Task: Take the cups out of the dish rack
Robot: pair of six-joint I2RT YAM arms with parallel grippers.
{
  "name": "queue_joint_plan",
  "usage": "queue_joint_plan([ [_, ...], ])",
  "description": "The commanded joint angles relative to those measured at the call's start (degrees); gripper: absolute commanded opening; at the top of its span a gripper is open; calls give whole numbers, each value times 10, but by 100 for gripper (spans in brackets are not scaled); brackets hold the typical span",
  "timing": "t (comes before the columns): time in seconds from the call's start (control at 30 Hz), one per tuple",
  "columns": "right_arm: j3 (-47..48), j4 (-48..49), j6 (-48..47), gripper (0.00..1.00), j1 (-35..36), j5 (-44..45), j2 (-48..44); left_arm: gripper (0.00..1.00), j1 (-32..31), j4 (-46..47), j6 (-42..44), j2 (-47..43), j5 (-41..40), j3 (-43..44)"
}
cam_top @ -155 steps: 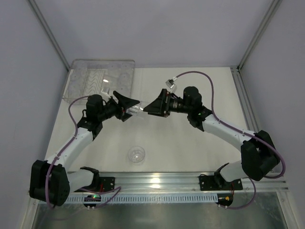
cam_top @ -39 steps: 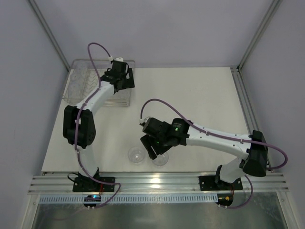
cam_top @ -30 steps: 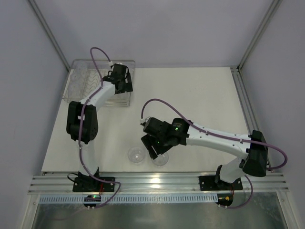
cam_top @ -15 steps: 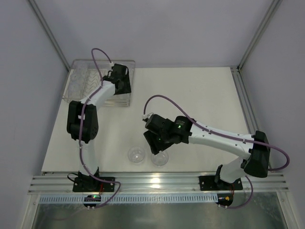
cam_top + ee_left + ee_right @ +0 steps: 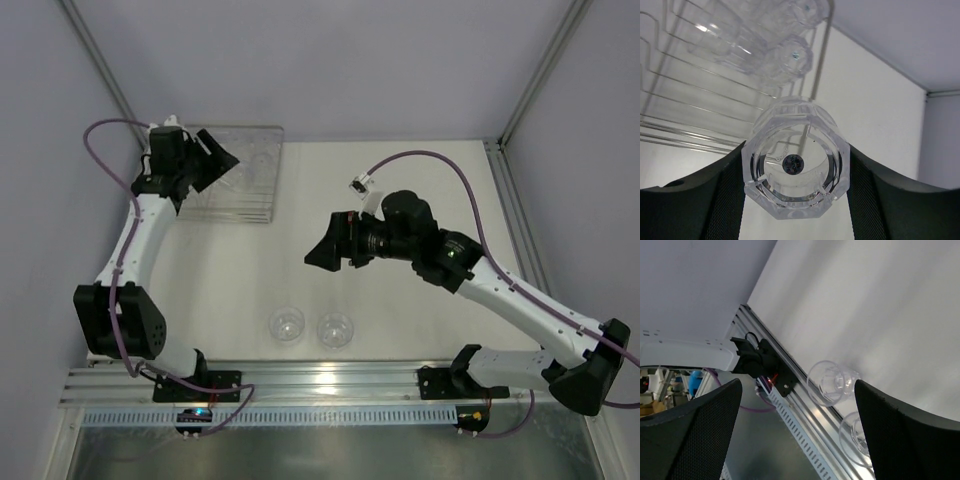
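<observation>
The dish rack (image 5: 250, 200) is a silvery wire basket at the far left of the table. In the left wrist view the rack (image 5: 700, 115) holds clear cups (image 5: 787, 60) lying on its bars. My left gripper (image 5: 218, 158) is over the rack and is shut on one clear cup (image 5: 795, 172), base towards the camera, held above the bars. Two cups (image 5: 287, 323) (image 5: 336, 329) stand near the front edge of the table. They also show in the right wrist view (image 5: 832, 382) (image 5: 856, 435). My right gripper (image 5: 322, 252) is open and empty above the table's middle.
An aluminium rail (image 5: 330, 378) runs along the near edge, with the arm bases bolted to it. Grey walls and frame posts close in the table on the left, the back and the right. The right arm's purple cable (image 5: 440, 165) arches above the table.
My right gripper has risen from the two cups at the front and moved up to the table's middle, empty. My left arm has swung left over the rack, holding a cup.
</observation>
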Motion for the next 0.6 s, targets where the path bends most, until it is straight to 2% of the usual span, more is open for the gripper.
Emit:
queue_joint_plan([
  [0.0,-24,116,29,96,-18,-89,15,0,-3,98,-111,-40,218,-93],
  [0.03,-30,131,38,96,-24,-108,15,0,0,134,-178,-56,257,-120],
  [0.07,-46,168,57,96,-37,-118,15,0,0,205,-208,-64,325,-146],
  [0.13,-65,208,76,96,-49,-139,15,0,-2,300,-317,-76,378,-236],
  [0.17,-79,239,92,96,-56,-151,15,0,-2,385,-351,-87,415,-266],
  [0.23,-89,252,102,96,-72,-163,20,0,-3,434,-382,-101,441,-320],
  [0.4,-114,312,115,95,-96,-187,48,0,-9,462,-405,-145,493,-371],
  [0.57,-125,344,119,93,-100,-202,94,0,-46,456,-396,-160,497,-394],
])
